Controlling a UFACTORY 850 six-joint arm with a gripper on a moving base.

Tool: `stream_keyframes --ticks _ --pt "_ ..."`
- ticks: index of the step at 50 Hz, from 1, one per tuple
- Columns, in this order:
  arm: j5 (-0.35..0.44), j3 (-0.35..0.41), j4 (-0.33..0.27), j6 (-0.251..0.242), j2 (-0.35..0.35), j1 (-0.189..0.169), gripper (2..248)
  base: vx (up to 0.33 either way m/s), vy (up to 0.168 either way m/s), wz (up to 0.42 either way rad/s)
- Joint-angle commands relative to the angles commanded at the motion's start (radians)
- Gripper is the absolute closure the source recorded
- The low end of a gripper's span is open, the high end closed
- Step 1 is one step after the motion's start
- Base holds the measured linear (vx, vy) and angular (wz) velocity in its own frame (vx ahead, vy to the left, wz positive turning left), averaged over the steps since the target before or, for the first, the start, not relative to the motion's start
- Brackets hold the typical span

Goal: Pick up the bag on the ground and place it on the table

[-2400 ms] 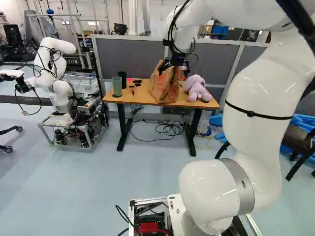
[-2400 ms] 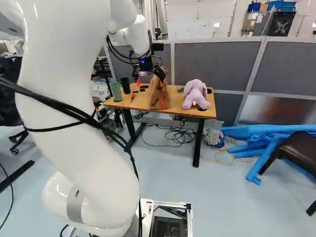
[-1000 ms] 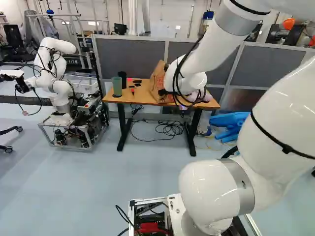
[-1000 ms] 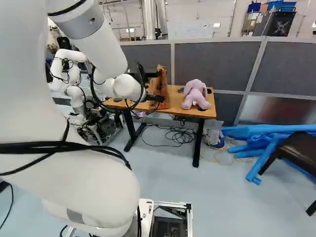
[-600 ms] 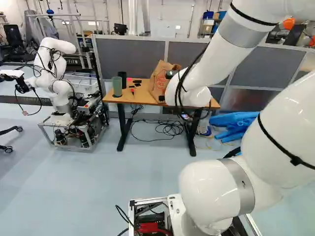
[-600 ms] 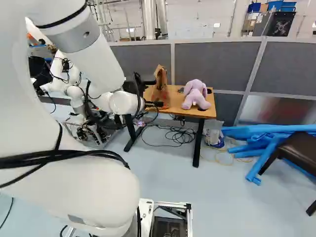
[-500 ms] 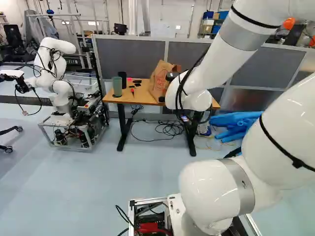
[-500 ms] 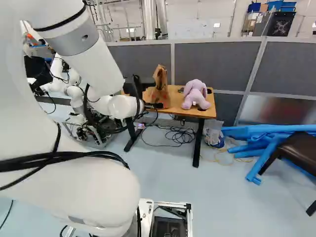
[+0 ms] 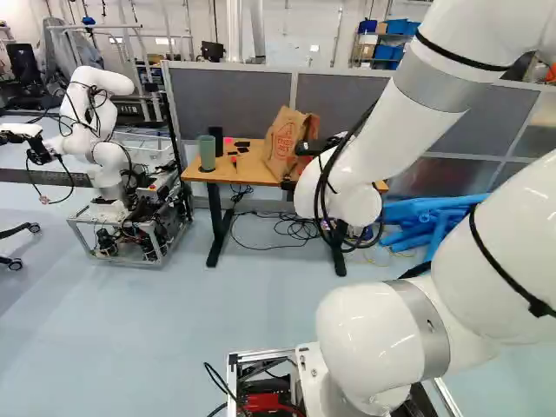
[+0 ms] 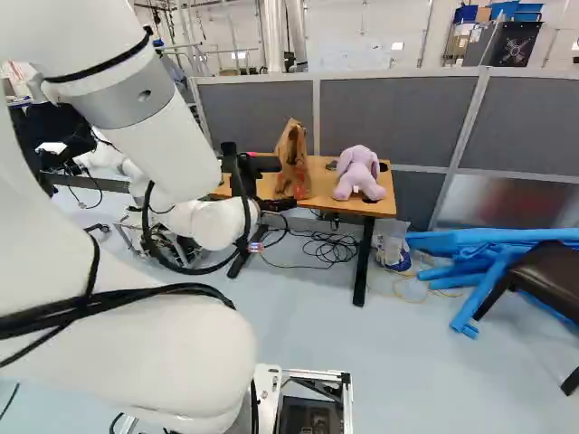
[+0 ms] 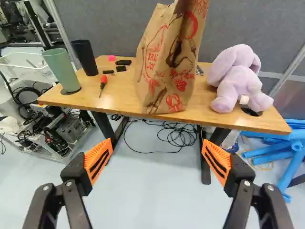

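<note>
- At your far left, another robot point(image 9: 102, 130) stands beside the table; give its side a wide berth if you swing that way.
- Next come the green tumbler point(image 11: 62, 69) and the black tumbler point(image 11: 85, 57), 2 upright things near the table's left end. Don't let your arm point(image 9: 387, 130) sweep over them.
- The red-handled screwdriver point(image 11: 103, 82) lies between them and the bag, so you needn't go near it.
- Your brown paper bag point(image 11: 167, 62) stands upright on the wooden table point(image 11: 119, 106), its base close to the front edge. The placing looks done to me. I'd judge the step in hand to be clearing off: draw straight back, slowly, before you turn the wrist, since thin paper could tip at a light brush.
- Your gripper point(image 11: 157, 142) faces the table with its 2 fingers spread wide, nothing between the orange pads point(image 11: 98, 160), and apart from the bag.
- Right of the bag sits the lilac plush toy point(image 11: 238, 78); avoid any sideways drift towards it.
</note>
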Motion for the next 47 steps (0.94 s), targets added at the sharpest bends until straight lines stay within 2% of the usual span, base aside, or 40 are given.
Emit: stream_keyframes --ticks 23,47 --pt "0.089 0.069 -0.004 0.000 0.027 0.002 3 0.000 0.000 0.000" --pt "0.119 0.093 -0.005 0.001 0.036 0.003 3 0.000 0.000 0.000"
